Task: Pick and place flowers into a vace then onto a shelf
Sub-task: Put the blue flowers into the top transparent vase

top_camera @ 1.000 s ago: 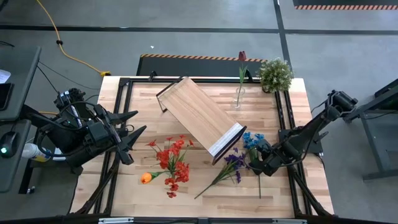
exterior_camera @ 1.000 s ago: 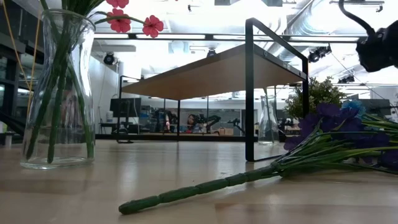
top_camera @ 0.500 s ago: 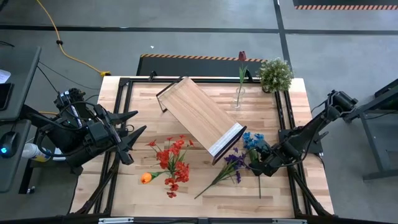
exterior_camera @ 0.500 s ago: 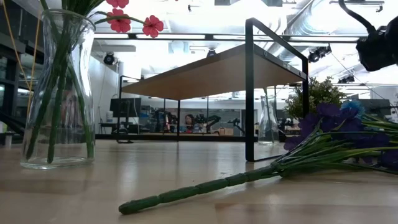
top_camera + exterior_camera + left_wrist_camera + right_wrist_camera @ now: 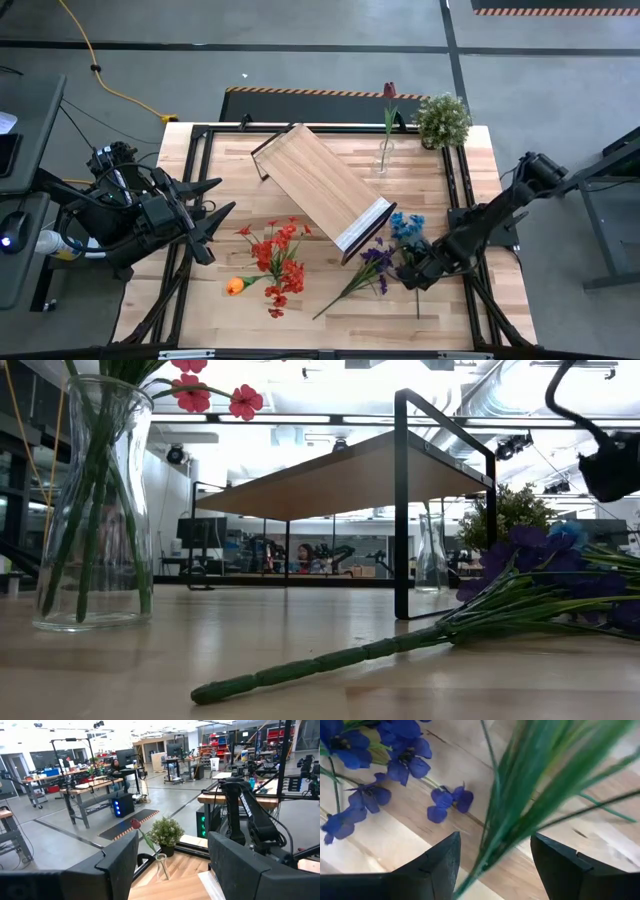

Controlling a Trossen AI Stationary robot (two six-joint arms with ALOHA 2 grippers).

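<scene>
one maroon flower stands in the slim clear glass vase; loose red, orange, purple and blue flowers lie on the plank surface. right tool straddles blue stems, jaws parted, nothing gripped; left tool waits open. light-wood shelf stands bare.

Grey concrete floor crossed by a yellow cable; workbenches and 1 seated person fill the bright workshop beyond.

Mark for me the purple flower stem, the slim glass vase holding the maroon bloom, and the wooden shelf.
Purple flower stem (image 5: 372, 261): high view, on the purple blooms.
Slim clear glass vase with the maroon bloom (image 5: 383, 158): high view, on the glass body.
Long light-wood shelf with dark metal frame (image 5: 318, 182): high view, middle of the board.
</scene>
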